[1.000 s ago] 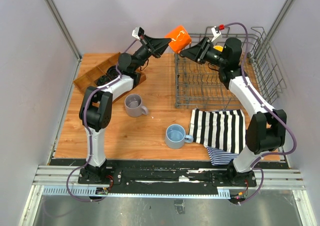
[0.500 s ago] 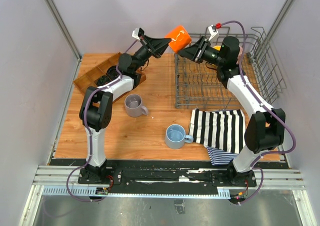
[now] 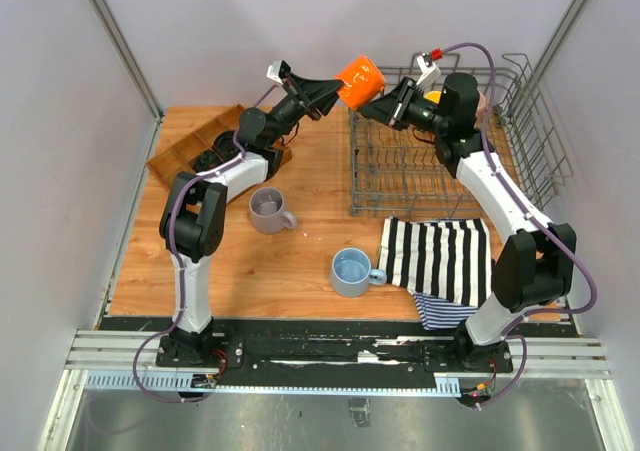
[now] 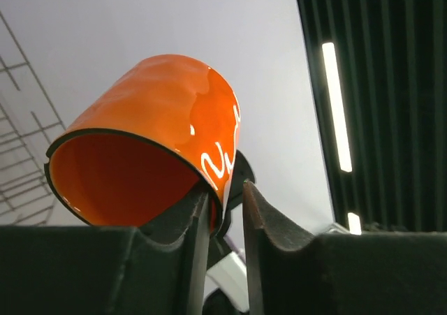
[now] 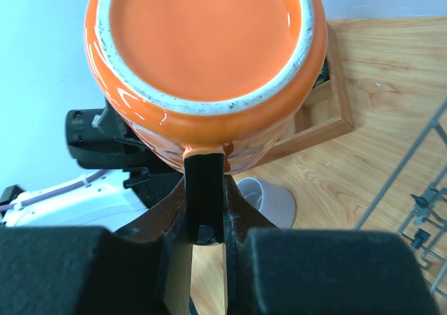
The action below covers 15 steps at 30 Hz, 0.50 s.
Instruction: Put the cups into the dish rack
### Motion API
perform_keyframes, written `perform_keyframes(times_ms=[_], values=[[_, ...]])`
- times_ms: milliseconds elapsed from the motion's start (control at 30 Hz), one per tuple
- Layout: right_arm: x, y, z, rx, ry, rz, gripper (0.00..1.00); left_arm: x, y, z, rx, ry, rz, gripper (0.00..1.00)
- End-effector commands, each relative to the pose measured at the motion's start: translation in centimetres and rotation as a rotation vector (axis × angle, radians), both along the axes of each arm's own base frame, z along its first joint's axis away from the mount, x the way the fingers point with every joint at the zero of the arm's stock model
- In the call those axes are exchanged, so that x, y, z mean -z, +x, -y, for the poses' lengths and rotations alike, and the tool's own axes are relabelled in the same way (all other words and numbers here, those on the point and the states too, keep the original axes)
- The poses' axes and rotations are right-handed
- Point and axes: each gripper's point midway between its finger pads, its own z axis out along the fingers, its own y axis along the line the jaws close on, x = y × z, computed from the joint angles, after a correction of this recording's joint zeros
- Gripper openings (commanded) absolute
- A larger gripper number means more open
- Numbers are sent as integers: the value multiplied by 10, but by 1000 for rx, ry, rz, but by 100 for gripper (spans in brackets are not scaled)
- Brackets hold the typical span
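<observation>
Two arms meet above the wooden surface, at the far left corner of the grey wire dish rack, which fills the far right of that surface. A black-and-white striped cloth lies just in front of the rack, and a compartmented wooden tray sits at the far left.

Between the arms the orange mug hangs in the air, tipped on its side, with its mouth toward the left arm and its base toward the right. The right fingers are closed tight on its handle. The left fingers straddle its rim wall, one inside and one outside, but I cannot tell whether they press on it.

A light blue mug and a grey mug stand upright on the surface, well apart. A bit of yellow, probably the yellow mug, shows in the rack behind the right arm.
</observation>
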Motion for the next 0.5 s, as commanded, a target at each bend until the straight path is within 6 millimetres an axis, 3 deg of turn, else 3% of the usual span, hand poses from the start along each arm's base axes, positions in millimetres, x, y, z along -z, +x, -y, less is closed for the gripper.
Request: perform_keyframes(times_ms=[0,100,300,367,467], values=[[-26,2,7,98,-74,123,1,-19,-21,4,-5,30,128,33],[-32,4,9,114,-83,147,1,-10,-18,5,-15,68,112,45],[-39,10,13,140,-99,180,1,21,-11,-8,-65,159,54,53],[-40,13,13,143,-102,188,1,37,-8,-12,-75,200,21,61],[-38,19,15,157,-115,185,1,58,-8,-22,-96,249,-18,62]])
